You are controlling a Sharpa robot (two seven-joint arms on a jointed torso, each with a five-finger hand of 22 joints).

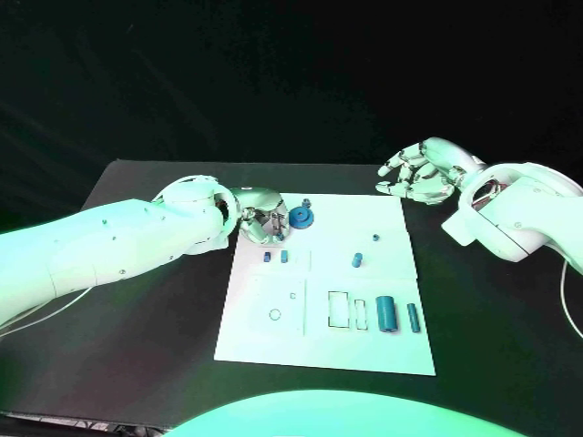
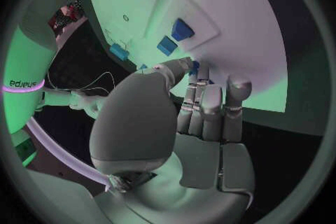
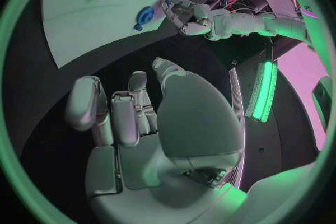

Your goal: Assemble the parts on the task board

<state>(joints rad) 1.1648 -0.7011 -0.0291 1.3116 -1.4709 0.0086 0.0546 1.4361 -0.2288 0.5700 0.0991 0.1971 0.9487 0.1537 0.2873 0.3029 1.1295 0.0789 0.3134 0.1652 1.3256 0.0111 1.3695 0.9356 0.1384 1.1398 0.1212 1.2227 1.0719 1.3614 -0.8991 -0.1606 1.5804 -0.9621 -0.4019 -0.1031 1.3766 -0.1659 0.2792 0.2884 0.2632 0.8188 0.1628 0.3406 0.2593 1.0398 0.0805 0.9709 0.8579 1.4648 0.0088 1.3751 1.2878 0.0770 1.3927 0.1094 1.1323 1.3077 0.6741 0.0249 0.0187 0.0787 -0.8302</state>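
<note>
The white task board (image 1: 329, 341) lies in the middle of the black table. At its far left corner my left hand (image 1: 263, 218) pinches a small blue piece beside a round blue disc (image 1: 301, 217) with a dark centre. The left wrist view shows the small blue piece between thumb and finger. The right wrist view shows the disc (image 3: 145, 15) beside my left hand (image 3: 187, 15). Small blue pegs (image 1: 276, 258) and another peg (image 1: 357, 260) stand mid-board. Two blue cylinders (image 1: 386, 314) lie near the front right. My right hand (image 1: 423, 173) hovers off the board's far right corner, fingers loosely apart, holding nothing.
Outlined slots and a small ring mark (image 1: 274, 315) sit on the board's near half. Bare black table (image 1: 148, 328) surrounds the board on both sides. A thin cable (image 1: 574, 309) hangs by my right arm.
</note>
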